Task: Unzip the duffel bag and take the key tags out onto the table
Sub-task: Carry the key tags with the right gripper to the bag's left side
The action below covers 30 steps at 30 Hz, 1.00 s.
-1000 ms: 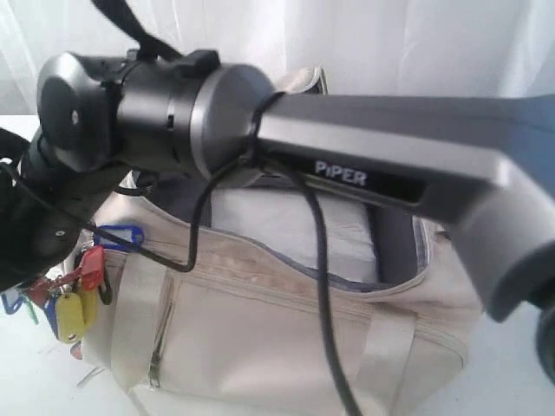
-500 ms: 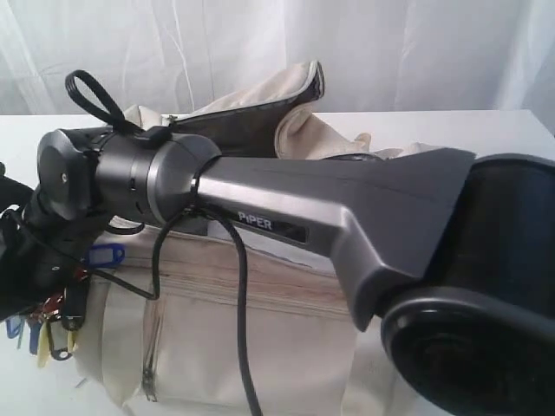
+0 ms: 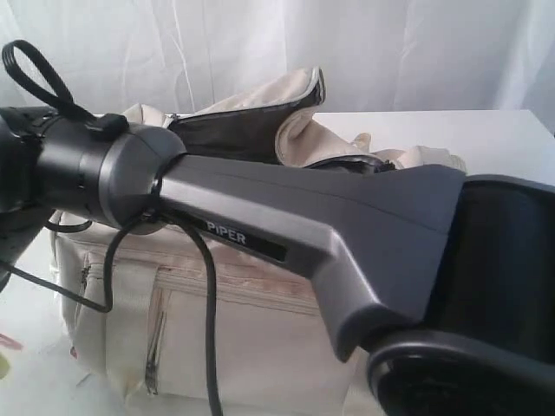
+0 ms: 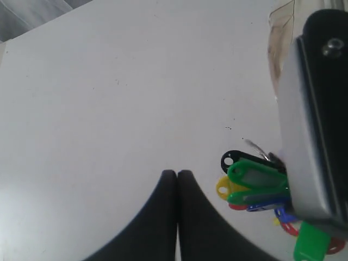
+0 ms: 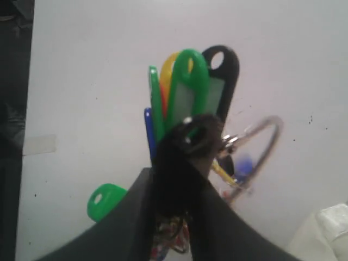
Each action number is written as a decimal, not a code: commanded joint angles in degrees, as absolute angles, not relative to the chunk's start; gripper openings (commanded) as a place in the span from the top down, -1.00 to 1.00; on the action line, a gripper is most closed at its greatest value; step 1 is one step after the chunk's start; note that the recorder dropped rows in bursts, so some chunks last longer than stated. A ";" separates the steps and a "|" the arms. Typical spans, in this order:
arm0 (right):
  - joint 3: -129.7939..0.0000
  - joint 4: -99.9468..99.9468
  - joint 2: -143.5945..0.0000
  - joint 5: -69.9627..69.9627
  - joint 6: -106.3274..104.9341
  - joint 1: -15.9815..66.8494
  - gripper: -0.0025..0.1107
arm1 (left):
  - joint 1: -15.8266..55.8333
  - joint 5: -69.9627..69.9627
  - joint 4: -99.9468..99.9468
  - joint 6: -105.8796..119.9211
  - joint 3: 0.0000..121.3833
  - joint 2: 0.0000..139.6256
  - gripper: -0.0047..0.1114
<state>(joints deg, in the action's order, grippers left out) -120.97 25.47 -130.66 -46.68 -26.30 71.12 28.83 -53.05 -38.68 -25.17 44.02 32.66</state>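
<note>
The table is the big white surface under everything. The duffel bag sits on it with the top unzipped and its flap standing up. The right arm stretches right across in front of the bag, out past its left end. The left gripper hangs over bare table, fingers pressed together, holding nothing. Just beside it, the right gripper is pinched onto the key tags, which are outside the bag and over the tabletop. Can't tell if they're touching it.
</note>
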 commanded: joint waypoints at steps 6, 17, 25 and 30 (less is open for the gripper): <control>-121.55 16.64 -134.49 -45.60 -23.18 70.60 0.96 | 28.70 -52.23 -38.21 -25.94 43.78 31.09 0.92; -121.55 13.23 -139.42 -45.92 -20.07 69.42 0.96 | 28.70 -51.89 -37.81 -25.94 43.78 30.62 0.92; -121.55 13.21 -140.52 -46.62 -17.91 68.68 0.80 | 28.70 -51.78 -37.69 -25.79 43.78 30.62 0.92; -121.55 13.11 -140.52 -48.35 -17.41 67.95 0.24 | 28.70 -51.66 -37.69 -25.79 43.78 30.62 0.92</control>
<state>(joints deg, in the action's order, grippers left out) -122.00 15.01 -139.70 -45.36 -18.78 69.63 28.83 -51.65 -37.62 -25.17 44.02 31.12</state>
